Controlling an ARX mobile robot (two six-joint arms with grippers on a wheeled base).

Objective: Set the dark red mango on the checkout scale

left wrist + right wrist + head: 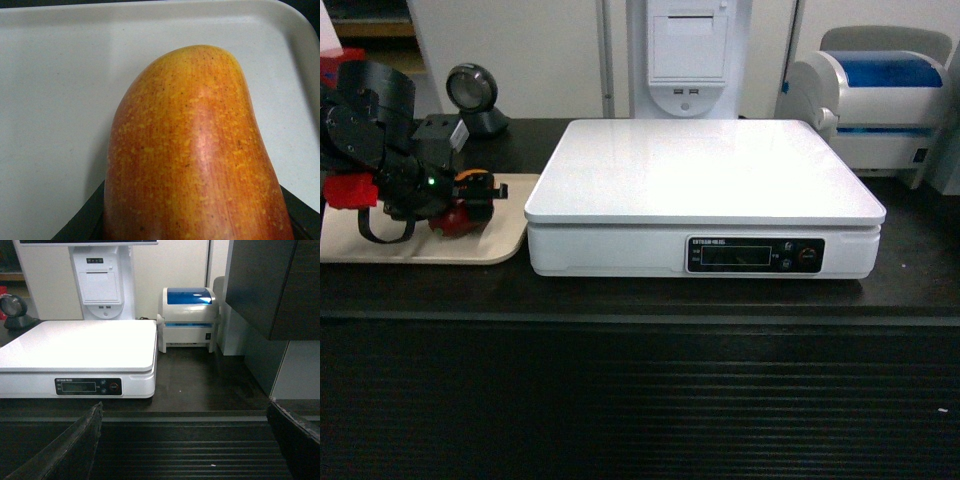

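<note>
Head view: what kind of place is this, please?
Probably a shop checkout: a white weighing scale on a long black counter, a white-and-blue label printer behind it, and a barcode scanner.

The left gripper (470, 205) is lowered and closed on something. The right gripper (185, 440) is held spread wide.

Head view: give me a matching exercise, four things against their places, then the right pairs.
Things:
1. dark red mango
2. scale
3. white-and-blue printer
4. beige tray

Places:
A. middle of the counter, platform bare
B. far right, behind the scale
C. on the tray, at the left gripper
D. left of the scale, on the counter

Pairs: 1-C, 2-A, 3-B, 4-D
</note>
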